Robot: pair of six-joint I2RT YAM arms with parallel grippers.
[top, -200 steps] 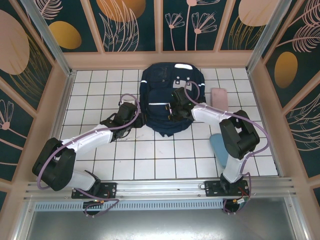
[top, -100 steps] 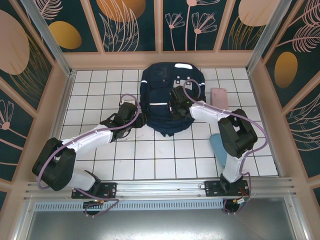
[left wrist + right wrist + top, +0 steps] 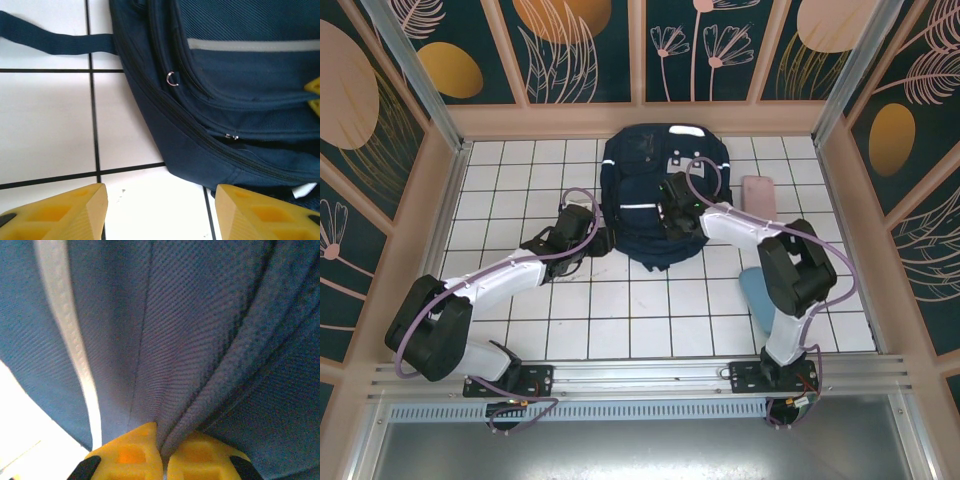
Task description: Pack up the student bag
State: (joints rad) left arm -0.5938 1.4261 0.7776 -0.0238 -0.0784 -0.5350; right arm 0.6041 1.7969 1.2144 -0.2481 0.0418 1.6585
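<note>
The student bag (image 3: 645,165), dark navy with white stripes, lies flat at the back middle of the tiled table. My right gripper (image 3: 671,216) rests on its front panel. In the right wrist view its yellow jaws (image 3: 161,447) are shut on a pinched fold of the bag's fabric (image 3: 190,330), beside a white stripe. My left gripper (image 3: 594,240) stands open at the bag's lower left edge. In the left wrist view its yellow fingertips (image 3: 75,210) straddle white tile, with the bag's corner (image 3: 200,155) just ahead of the left gripper (image 3: 161,210). A small metal zipper ring (image 3: 172,79) shows on the bag's side.
A pink flat item (image 3: 758,192) lies right of the bag and a light blue one (image 3: 757,295) lies by the right arm. A navy strap (image 3: 50,40) trails left over the tiles. Patterned walls enclose the table on three sides.
The right gripper's jaws have closed onto the bag's fabric and the gripper has edged slightly left. The left arm has not moved.
</note>
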